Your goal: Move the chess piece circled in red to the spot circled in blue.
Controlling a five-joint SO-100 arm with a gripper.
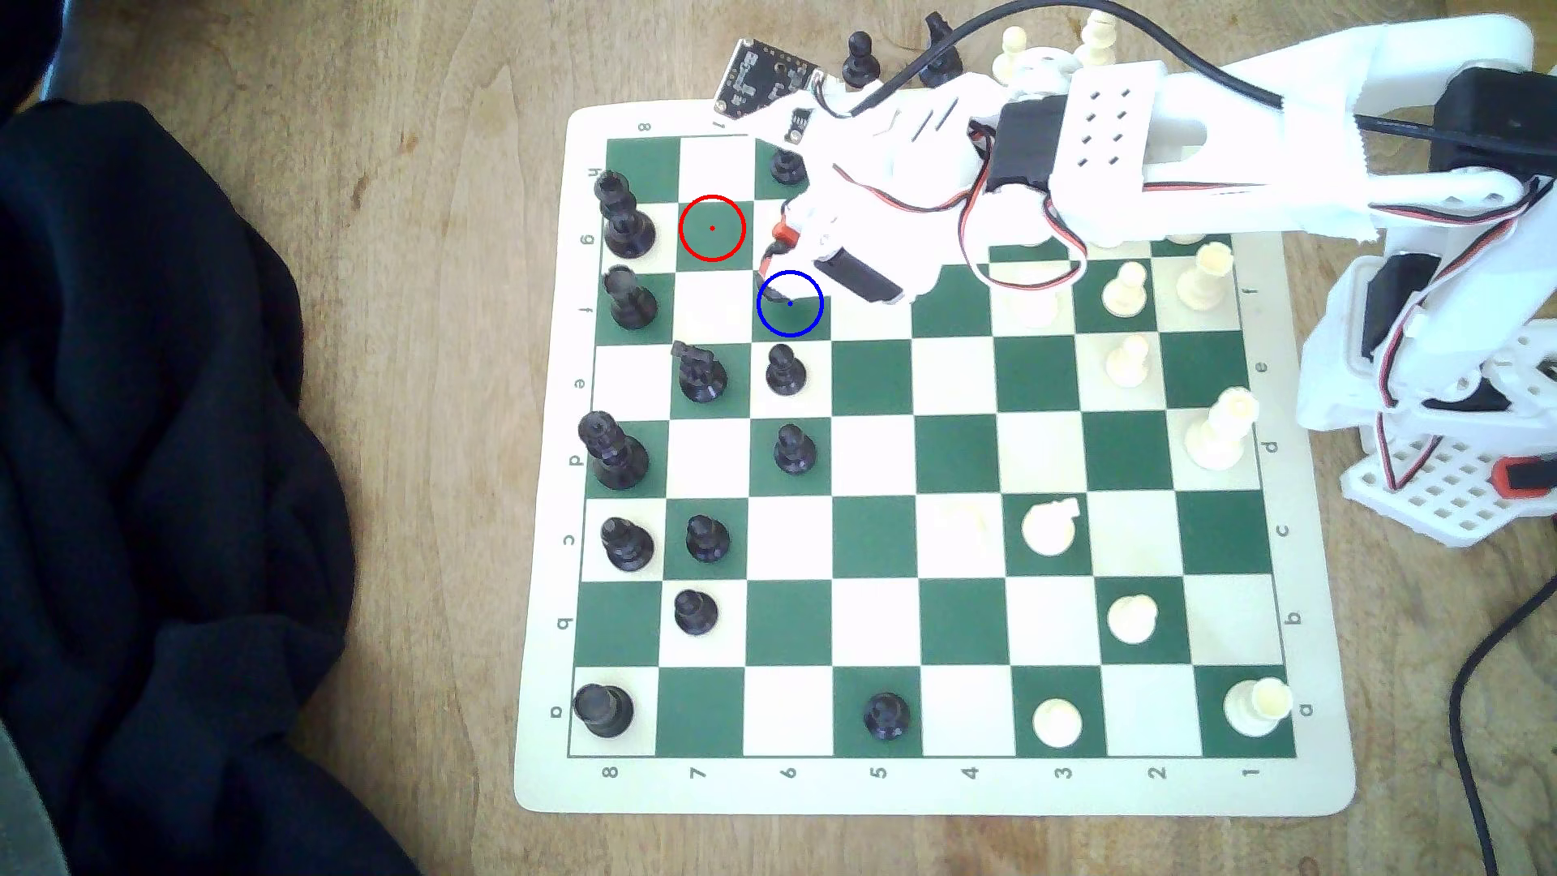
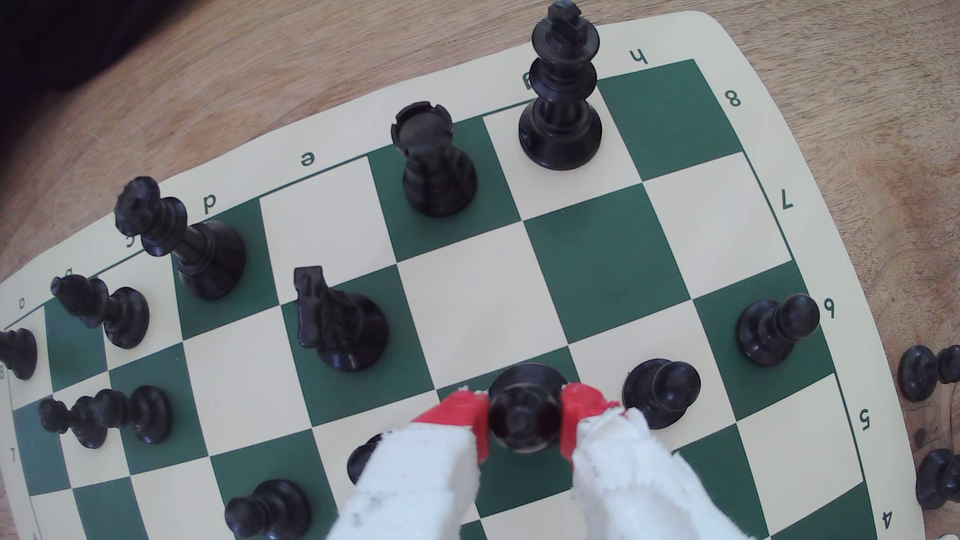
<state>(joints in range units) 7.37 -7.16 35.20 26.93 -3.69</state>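
Closest to my wrist camera, the hand (image 2: 524, 420) has its red-tipped fingers (image 2: 462, 415) pressed against both sides of the chess piece (image 2: 524, 410), closed on its top. From the exterior view I see the chessboard (image 1: 876, 539) lying on the wooden table (image 1: 421, 253), the white arm (image 1: 1112, 135) reaching over its upper rows, and the piece's base at the spot (image 1: 790, 304), just below the hand. 1 red circle (image 1: 712, 228) marks a bare green square diagonally beside it.
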